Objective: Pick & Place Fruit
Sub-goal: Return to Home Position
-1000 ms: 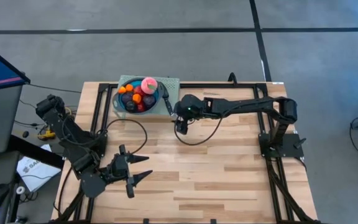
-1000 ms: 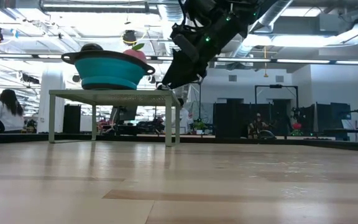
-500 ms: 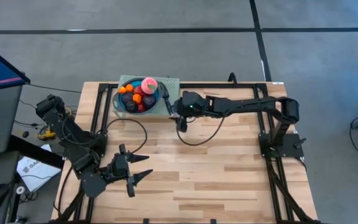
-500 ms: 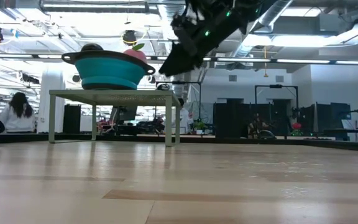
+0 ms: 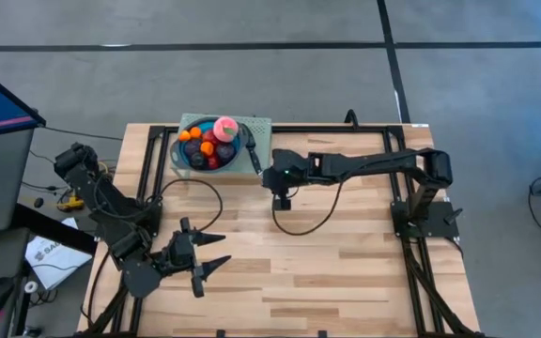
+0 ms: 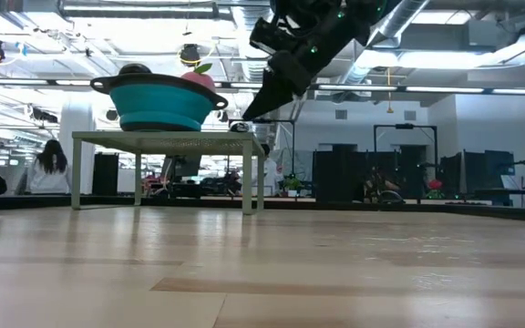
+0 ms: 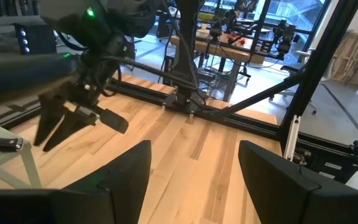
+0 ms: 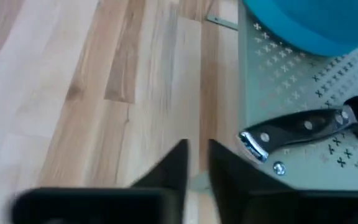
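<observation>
Sitting heaped in the blue bowl (image 6: 158, 105) on the shelf (image 5: 261, 124), the fruit (image 5: 211, 143) (red, dark purple, orange, one pink) lies apart from the right gripper (image 5: 280, 199), whose fingers are nearly pressed together and empty. The left gripper (image 5: 225, 252), fingers spread, sits well apart.

Right arm stretched out, right gripper (image 5: 280, 200) raised, fingers nearly together; left gripper (image 5: 222, 252) held higher, fingers spread.

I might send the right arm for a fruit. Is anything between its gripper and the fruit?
Only the knife, lying flat on the shelf between the right gripper and the bowl. The fruit sits uncovered in the bowl, so an approach from above looks clear.
</observation>
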Robot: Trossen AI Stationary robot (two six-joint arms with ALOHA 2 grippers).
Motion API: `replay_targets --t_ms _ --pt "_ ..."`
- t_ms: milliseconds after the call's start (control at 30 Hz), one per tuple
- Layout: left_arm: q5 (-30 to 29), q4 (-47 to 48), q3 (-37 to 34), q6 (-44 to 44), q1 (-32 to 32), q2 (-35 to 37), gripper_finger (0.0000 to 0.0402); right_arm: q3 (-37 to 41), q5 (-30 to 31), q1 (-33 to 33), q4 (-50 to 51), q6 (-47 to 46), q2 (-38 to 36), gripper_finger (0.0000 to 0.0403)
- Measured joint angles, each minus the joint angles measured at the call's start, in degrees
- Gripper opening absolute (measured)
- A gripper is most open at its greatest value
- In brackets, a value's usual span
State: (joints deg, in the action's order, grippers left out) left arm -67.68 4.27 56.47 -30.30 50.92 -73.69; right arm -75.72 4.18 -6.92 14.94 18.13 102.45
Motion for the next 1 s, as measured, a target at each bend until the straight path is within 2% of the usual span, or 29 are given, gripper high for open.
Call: replay_targets --t_ms 67,100,300,500,700,867,1000 --pt "0.0 0.0 0.0 0.0 0.0 0.0 0.0236 0.0 -0.1 -0.4 0.0 0.0 0.0 0.0021" --pt "0.0 0.0 0.0 0.0 -0.1 0.0 0.0236 0.0 -0.1 -0.7 -0.4 0.0 0.1 0.0012" --pt "0.0 0.2 0.0 0.0 -0.5 0.0 0.0236 -0.1 -0.2 -3.0 -3.4 -2.7 1.0 0.0028" --pt "0.0 0.3 0.0 0.0 -0.8 0.0 0.0236 0.0 -2.0 -3.1 -4.0 -3.1 1.0 0.0003" --pt "0.0 0.4 0.0 0.0 -0.8 0.0 0.0236 0.0 -2.4 -1.3 -7.9 -3.7 0.9 0.0007" --pt "0.0 0.4 0.0 0.0 -0.4 0.0 0.0236 0.3 -1.4 2.8 -5.8 -5.6 -4.8 0.0003" --pt "0.0 0.5 0.0 0.0 -0.2 0.0 0.0236 4.5 -1.4 7.2 -2.3 -6.1 -12.2 0.0001"
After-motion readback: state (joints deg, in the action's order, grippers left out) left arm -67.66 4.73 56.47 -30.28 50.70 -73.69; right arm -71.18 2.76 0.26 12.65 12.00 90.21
